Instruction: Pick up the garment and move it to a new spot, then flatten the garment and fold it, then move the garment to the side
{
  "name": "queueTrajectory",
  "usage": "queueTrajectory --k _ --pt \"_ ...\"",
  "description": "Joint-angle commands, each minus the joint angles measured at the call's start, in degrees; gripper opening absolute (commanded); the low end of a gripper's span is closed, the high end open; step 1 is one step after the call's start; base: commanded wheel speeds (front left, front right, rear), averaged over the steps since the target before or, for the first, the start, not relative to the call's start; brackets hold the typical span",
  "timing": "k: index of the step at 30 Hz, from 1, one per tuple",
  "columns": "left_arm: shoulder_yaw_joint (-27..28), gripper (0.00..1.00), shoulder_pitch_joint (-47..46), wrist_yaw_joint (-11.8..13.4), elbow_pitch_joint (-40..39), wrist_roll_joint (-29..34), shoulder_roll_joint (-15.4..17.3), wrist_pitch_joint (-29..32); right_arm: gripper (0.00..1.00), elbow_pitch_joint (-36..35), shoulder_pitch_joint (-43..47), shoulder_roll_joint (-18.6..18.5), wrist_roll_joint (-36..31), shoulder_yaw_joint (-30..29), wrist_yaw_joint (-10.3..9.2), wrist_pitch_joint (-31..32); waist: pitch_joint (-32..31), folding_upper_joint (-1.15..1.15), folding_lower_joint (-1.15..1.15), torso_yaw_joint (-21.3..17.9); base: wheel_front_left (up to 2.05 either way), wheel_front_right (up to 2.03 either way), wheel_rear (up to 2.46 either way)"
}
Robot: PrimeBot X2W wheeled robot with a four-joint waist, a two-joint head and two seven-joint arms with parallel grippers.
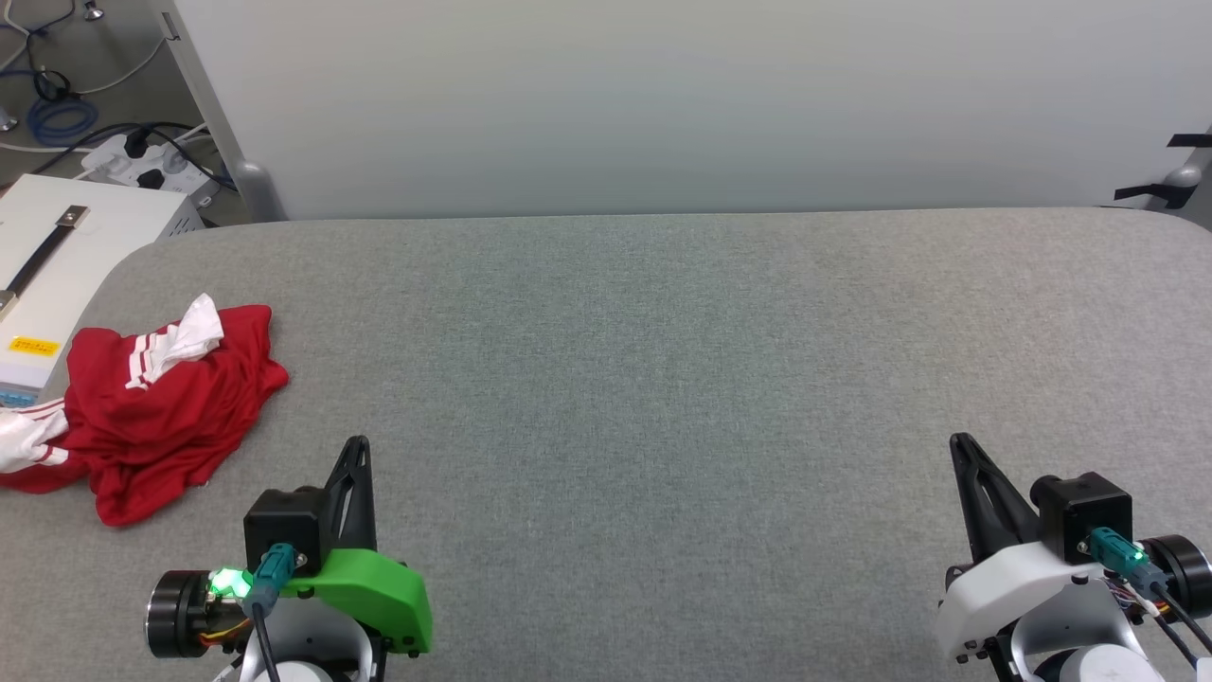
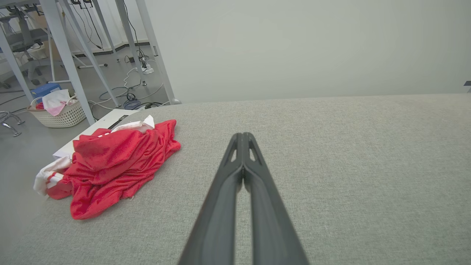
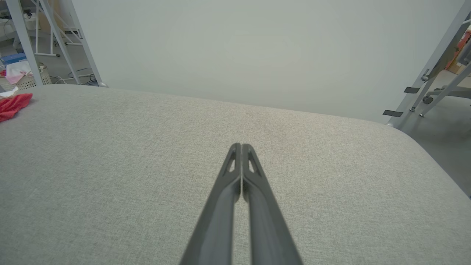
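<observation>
- Your left gripper (image 1: 356,453), two long dark fingers on a green-shelled wrist at the lower left of the head view, has its fingers pressed together on nothing. The right gripper (image 1: 962,447), at the lower right, is likewise closed and empty.
- The garment (image 1: 161,407), a crumpled red jersey T-shirt with white striped sleeves, lies heaped at the frame's left edge on the grey fabric-covered table (image 1: 663,360) (one sleeve trails outward).
- You appear to be at the first step, with the pick-up not yet begun.
- Next, I judge, you should spread the left fingers, reach up-left, and pinch a thick fold.
</observation>
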Motion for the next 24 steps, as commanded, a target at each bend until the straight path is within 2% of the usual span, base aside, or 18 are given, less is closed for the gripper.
queueTrajectory --k 1,21,22,24 --pt "0.03 0.0 -0.91 -0.17 0.1 0.57 -0.25 -0.04 0.0 0.12 -0.92 0.0 -0.55 0.08 -0.04 0.17 0.0 0.0 0.0 0.0 0.0 0.0 0.0" --pt "0.03 0.0 -0.91 -0.17 0.1 0.57 -0.25 -0.04 0.0 0.12 -0.92 0.0 -0.55 0.08 -0.04 0.17 0.0 0.0 0.0 0.0 0.0 0.0 0.0" --pt "0.01 1.0 0.0 0.01 0.0 0.0 0.0 0.0 1.0 0.0 0.0 0.0 0.0 0.0 0.0 0.0 0.0 0.0 0.0 0.0 0.0 0.0 0.0" --pt "0.0 1.0 0.08 0.0 -0.03 -0.02 0.02 0.0 1.0 0.0 0.03 0.0 0.03 -0.01 -0.01 0.0 0.0 0.0 0.0 0.0 0.0 0.0 0.0"
